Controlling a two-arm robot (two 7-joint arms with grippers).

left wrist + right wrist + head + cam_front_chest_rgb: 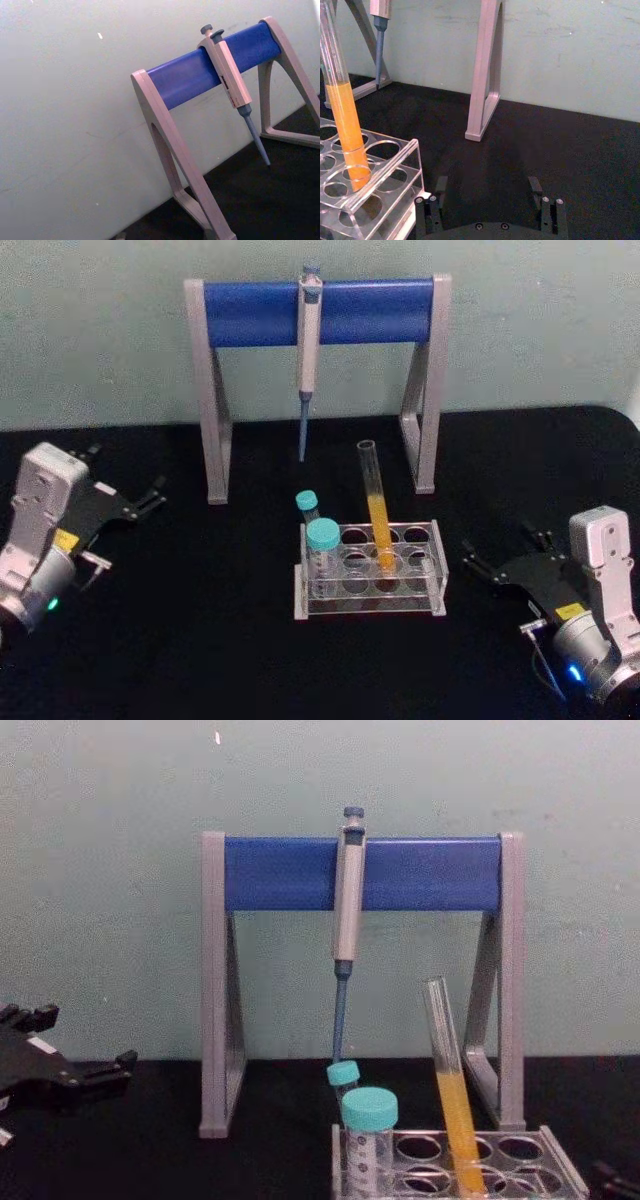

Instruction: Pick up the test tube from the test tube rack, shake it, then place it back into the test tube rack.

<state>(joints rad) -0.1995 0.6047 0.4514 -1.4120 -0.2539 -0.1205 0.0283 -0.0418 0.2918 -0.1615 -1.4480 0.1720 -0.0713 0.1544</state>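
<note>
One test tube (pixel 374 502) is leaning in the one test tube rack (pixel 371 567) beside two teal-capped vials (pixel 321 542). The right gripper (pixel 490 186) is waiting with jaws wide, right of the rack; the left gripper (pixel 148 497), jaws parted, is sitting well left. The left wrist view is showing one pipette (pixel 231 85) hanging on its stand (pixel 175 135).

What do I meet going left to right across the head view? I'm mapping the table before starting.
Left gripper → grey leg of the pipette stand → teal-capped vials → test tube in the clear rack → right gripper.
</note>
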